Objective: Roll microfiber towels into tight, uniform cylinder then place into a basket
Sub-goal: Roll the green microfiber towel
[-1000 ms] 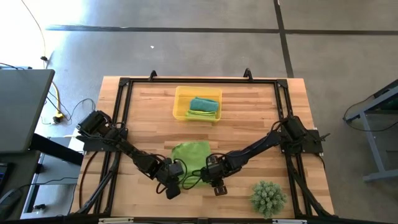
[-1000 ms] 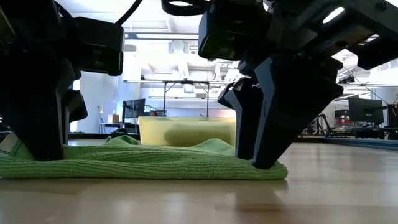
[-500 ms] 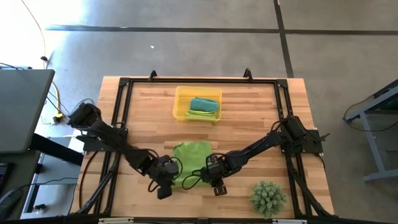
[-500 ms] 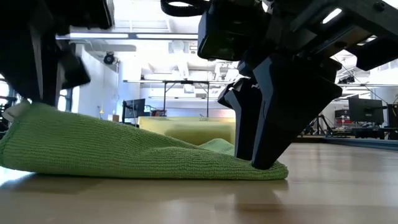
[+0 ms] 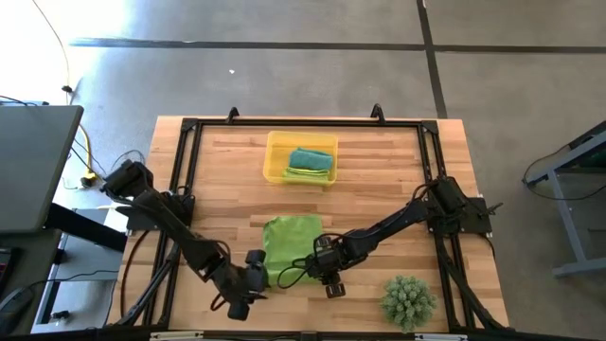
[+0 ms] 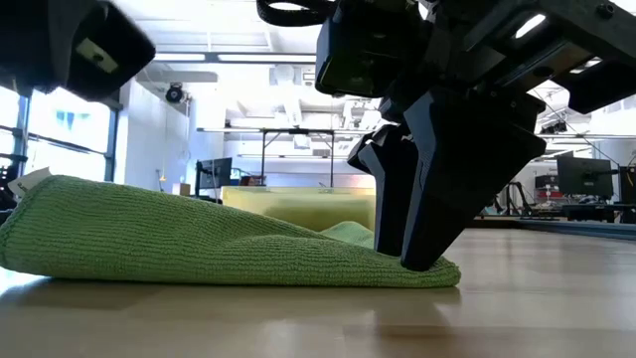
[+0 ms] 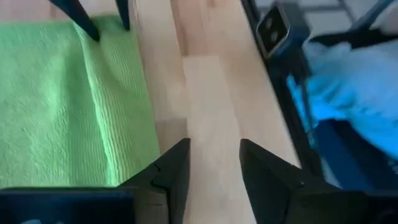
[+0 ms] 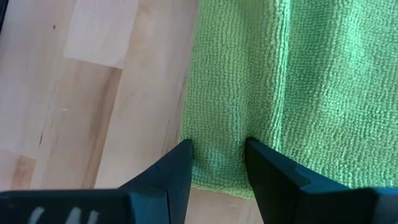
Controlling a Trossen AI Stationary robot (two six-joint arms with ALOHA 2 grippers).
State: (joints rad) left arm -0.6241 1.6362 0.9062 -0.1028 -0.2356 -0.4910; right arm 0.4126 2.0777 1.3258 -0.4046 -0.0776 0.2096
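A: Largest item?
B: Table (image 5: 379, 180), butcher-block wood, black frame round its edge. All places below are given from the tray.

A: Arms?
B: Two, dark. The left arm runs from the table's left edge to the near edge, well short of the tray. The right arm runs from the right edge to the same near strip.

A: Next?
B: Towel (image 5: 289, 244), lime-green, lying between the tray and the near edge. Its left side is humped up off the wood in the low view; its right corner is pressed flat.

A: Tray?
B: Tray (image 5: 276, 157), yellow, translucent, at the far middle of the table. It holds a teal towel (image 5: 310, 158) on the far side and a green towel (image 5: 307, 174) just beside it on the near side.

A: Plant?
B: Plant (image 5: 409, 299), spiky green ball, at the near right corner, well apart from the tray.

A: Grippers?
B: Left gripper (image 7: 213, 168): fingers spread, nothing between them, over bare wood just beside the towel's left edge. Right gripper (image 8: 217, 163): fingers astride the towel's near right corner, tips down on the cloth and pinning it; whether they are squeezing it, I cannot tell.
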